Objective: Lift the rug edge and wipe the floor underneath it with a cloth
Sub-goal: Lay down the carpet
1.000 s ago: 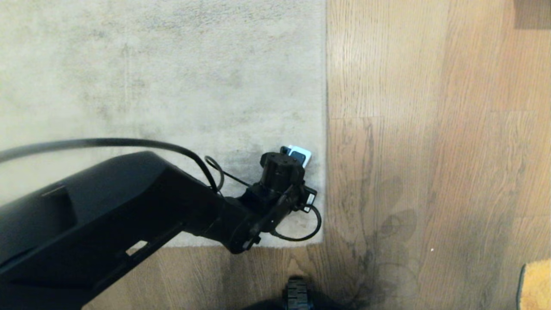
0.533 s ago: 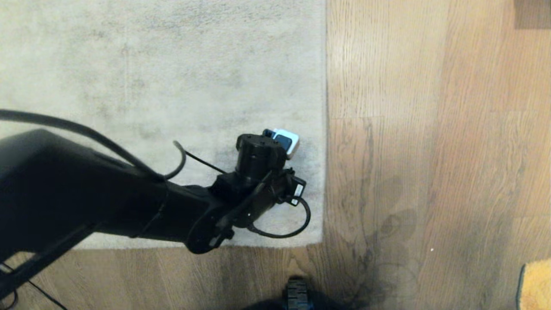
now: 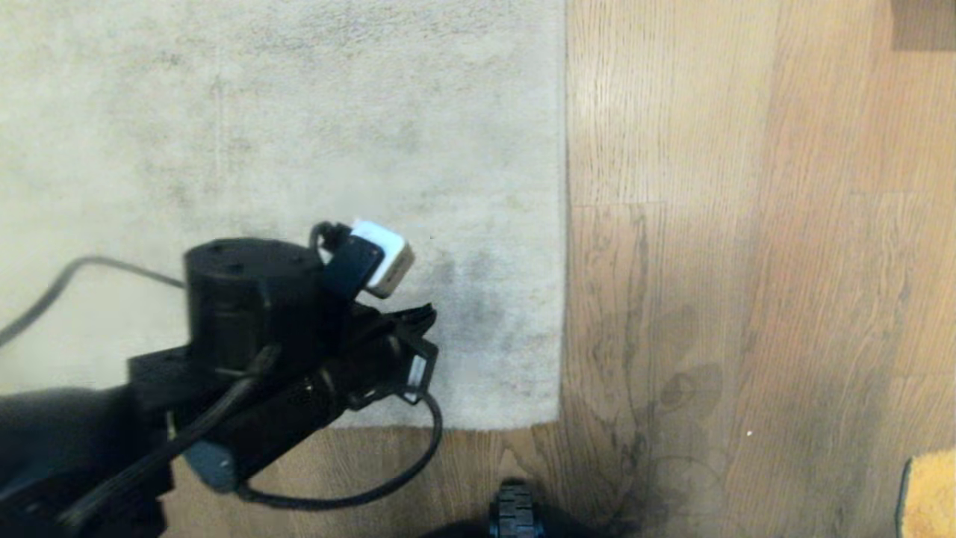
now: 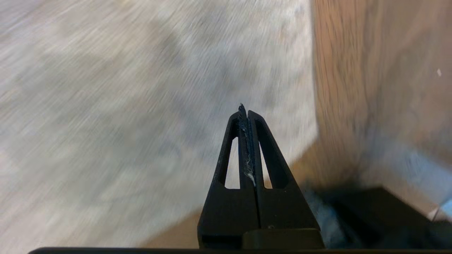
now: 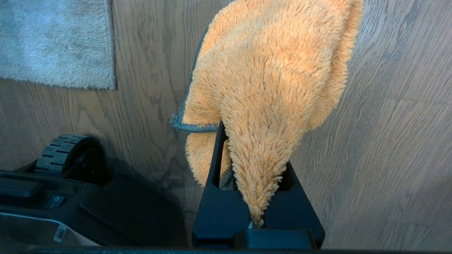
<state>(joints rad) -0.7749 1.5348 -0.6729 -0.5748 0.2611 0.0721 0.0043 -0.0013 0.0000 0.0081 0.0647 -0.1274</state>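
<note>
Left gripper point(image 4: 246, 116) shows best in the left wrist view: its 2 fingers point(image 4: 229, 141) are pressed together on nothing, with pale lint along the seam, hanging above the rug near its corner, where the rug edge point(image 4: 312, 106) meets the floor point(image 4: 370, 70).

From the head view, the left arm reaches in over the rug's near corner; the gripper's closed fingers show past the wrist. Along both borders the rug edge point(image 3: 562, 299) lies flat on the floor point(image 3: 747, 224). A sliver of the cloth point(image 3: 930, 493) shows at the lower right, well apart from the corner.

From the right wrist view, the right gripper point(image 5: 256, 197) is pinching the orange cloth point(image 5: 268, 70), which drapes forward over its fingers above bare floor point(image 5: 388, 141), beside the robot's base and wheel point(image 5: 61, 158).

Judging by this, the lift has not begun. Next, the left fingers would need to part, come down at the corner and slip under the border before the right arm can wipe. No containers are in sight.
</note>
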